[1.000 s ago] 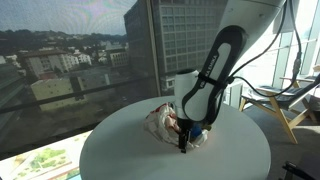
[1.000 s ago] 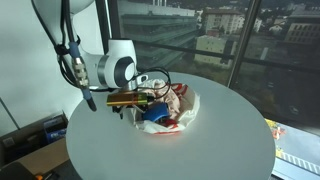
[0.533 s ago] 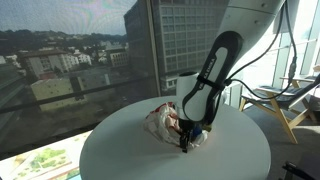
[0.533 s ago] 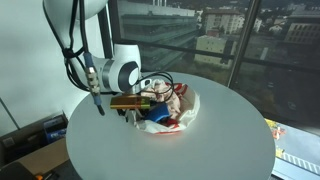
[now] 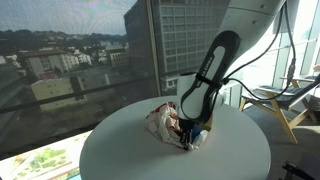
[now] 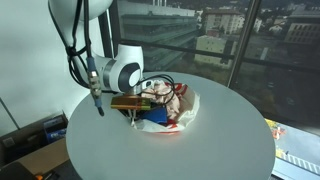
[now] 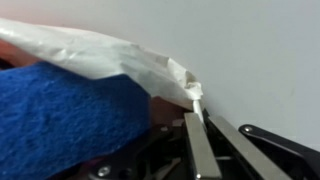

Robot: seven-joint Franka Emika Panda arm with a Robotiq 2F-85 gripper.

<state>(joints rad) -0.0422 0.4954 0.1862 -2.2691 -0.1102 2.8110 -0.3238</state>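
A crumpled white plastic bag (image 7: pixel 100 55) with red print lies open on the round white table (image 5: pixel 120 150), with a blue cloth (image 7: pixel 60 110) inside it. My gripper (image 7: pixel 198 118) points down at the bag's near edge, and its jaws are pressed together on a thin corner of the white plastic. In both exterior views the gripper (image 5: pixel 186 143) (image 6: pixel 138 110) sits low at the bag (image 5: pixel 160 120) (image 6: pixel 182 104), right beside the blue cloth (image 6: pixel 155 118). What else lies in the bag is a pale pink cloth.
The table (image 6: pixel 200 150) is small and round, with its edge close on every side. Large windows stand just behind it. A wooden chair (image 5: pixel 290 110) is beside the table, and dark equipment (image 6: pixel 30 135) sits on the floor near the robot's base.
The jaws went from wide open to shut, pinching the bag's edge. The arm barely shifted over the bag.
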